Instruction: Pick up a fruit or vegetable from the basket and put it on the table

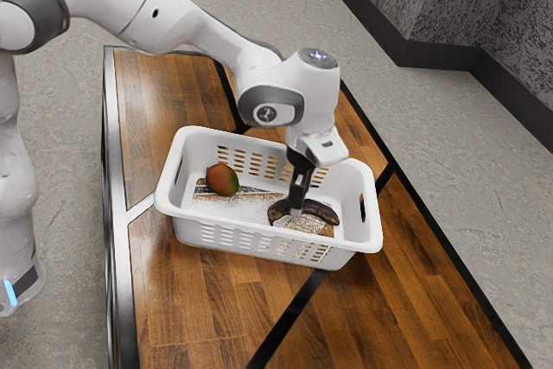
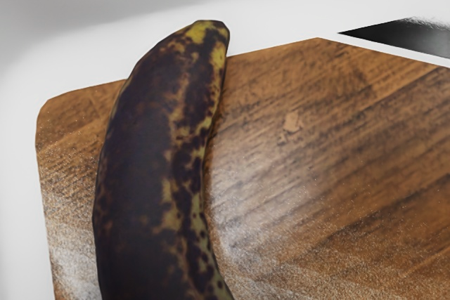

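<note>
The black gripper (image 1: 297, 203) reaches down into the white basket (image 1: 187, 229), with its tip at the dark, brown-spotted banana (image 1: 323, 211). Whether it grips the banana cannot be made out. The banana lies curved in the basket's half toward the exterior view's right, and part of it is hidden by the gripper. In the wrist view the banana (image 2: 158, 166), nearly black with yellow patches, runs out past the lower edge. A red-green mango (image 1: 222, 179) rests in the basket's other half, apart from the gripper.
The basket's raised walls surround the gripper's lower end on all sides. Beneath it is the wooden table (image 1: 194, 295) with black strips and a metal edge. Bare wood extends in front of the basket and toward the exterior view's right.
</note>
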### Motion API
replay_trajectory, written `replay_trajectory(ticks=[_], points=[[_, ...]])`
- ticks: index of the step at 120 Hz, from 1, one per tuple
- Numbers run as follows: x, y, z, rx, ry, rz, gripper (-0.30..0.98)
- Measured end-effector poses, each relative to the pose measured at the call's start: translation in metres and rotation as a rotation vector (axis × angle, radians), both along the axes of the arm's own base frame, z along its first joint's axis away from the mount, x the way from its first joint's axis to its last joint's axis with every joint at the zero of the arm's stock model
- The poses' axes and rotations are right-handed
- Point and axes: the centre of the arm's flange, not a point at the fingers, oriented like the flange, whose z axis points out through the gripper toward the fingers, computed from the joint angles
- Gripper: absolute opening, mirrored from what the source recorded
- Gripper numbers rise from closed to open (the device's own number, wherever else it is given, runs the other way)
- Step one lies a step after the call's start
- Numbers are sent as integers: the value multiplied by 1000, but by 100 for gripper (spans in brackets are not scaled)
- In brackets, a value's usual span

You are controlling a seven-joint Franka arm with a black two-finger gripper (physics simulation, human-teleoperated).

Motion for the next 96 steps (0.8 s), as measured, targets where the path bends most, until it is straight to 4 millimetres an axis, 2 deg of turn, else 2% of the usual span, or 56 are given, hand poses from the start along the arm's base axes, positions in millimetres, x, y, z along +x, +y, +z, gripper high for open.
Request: replay_trajectory(ticks=[56,96], points=[[6,3,-11,-12,-8,-3,68],[14,1,-29,-25,-11,-15,69]])
